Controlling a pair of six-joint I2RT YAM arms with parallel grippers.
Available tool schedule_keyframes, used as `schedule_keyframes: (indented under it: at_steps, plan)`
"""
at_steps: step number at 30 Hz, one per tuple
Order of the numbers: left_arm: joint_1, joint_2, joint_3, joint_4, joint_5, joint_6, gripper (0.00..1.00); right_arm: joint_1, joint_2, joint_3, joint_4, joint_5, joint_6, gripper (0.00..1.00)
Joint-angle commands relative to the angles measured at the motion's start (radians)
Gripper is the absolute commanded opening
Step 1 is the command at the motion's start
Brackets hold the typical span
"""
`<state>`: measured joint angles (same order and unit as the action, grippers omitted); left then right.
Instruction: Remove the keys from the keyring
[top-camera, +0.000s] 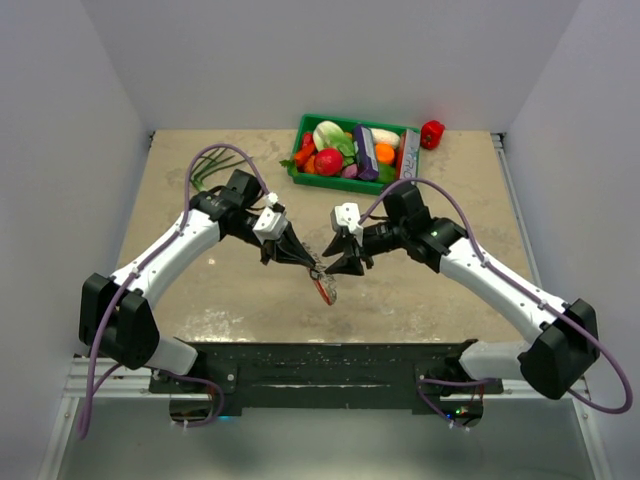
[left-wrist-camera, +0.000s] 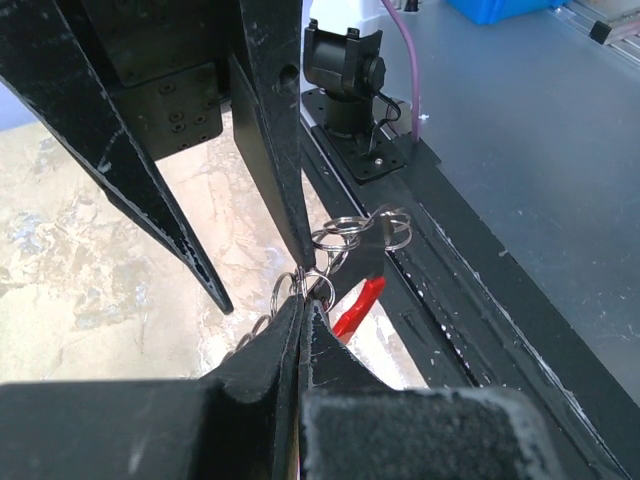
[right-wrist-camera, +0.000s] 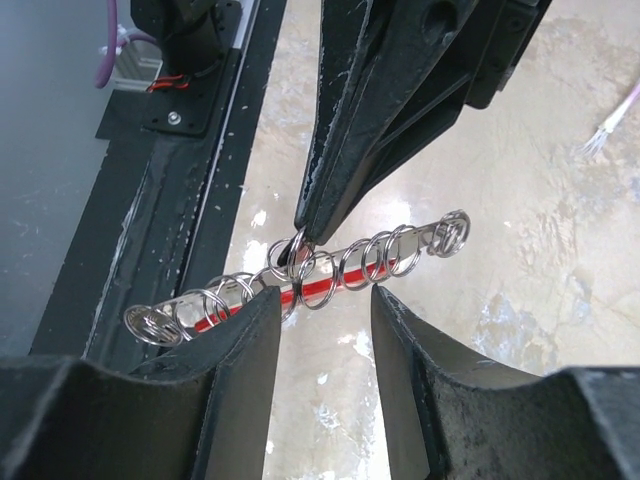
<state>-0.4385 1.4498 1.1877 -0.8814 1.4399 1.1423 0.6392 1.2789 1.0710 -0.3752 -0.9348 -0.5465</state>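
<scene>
Left claw (left-wrist-camera: 303, 298) pinches, seemingly, the keyring (right-wrist-camera: 288, 262); right claw (right-wrist-camera: 325, 296) gapes alongside.

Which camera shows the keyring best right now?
Right wrist: the keyring stretches full length across frame, pinched by the left end effector. Left wrist shows a few rings and red tag; top external, a speck.

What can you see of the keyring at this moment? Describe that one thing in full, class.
The keyring is a string of thin, shiny, silvery wire rings linked in a row, with a red curved plastic tag running along it. It lies almost level across the right wrist view, apparently above the table. The left gripper is shut, pinching one ring near the middle. The right gripper is open, with a finger on either side; contact is unclear.
</scene>
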Motion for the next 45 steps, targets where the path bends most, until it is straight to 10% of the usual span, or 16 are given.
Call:
schedule_keyframes:
  at_steps: [1,12,22,45]
  plan:
    - [0.001,-0.020,0.043,-0.002,0.168,0.030,0.00,0.016,0.017,0.006,-0.022,-0.003,-0.043,0.45]
    - [0.003,-0.011,0.038,-0.005,0.174,0.039,0.00,0.022,0.014,-0.016,0.065,0.042,0.020,0.34]
    - [0.003,-0.003,0.041,-0.011,0.177,0.046,0.00,0.022,-0.004,-0.019,0.059,0.064,0.003,0.00]
    - [0.027,0.006,0.033,-0.010,0.172,0.056,0.04,0.004,-0.056,0.006,0.059,0.103,0.036,0.00]
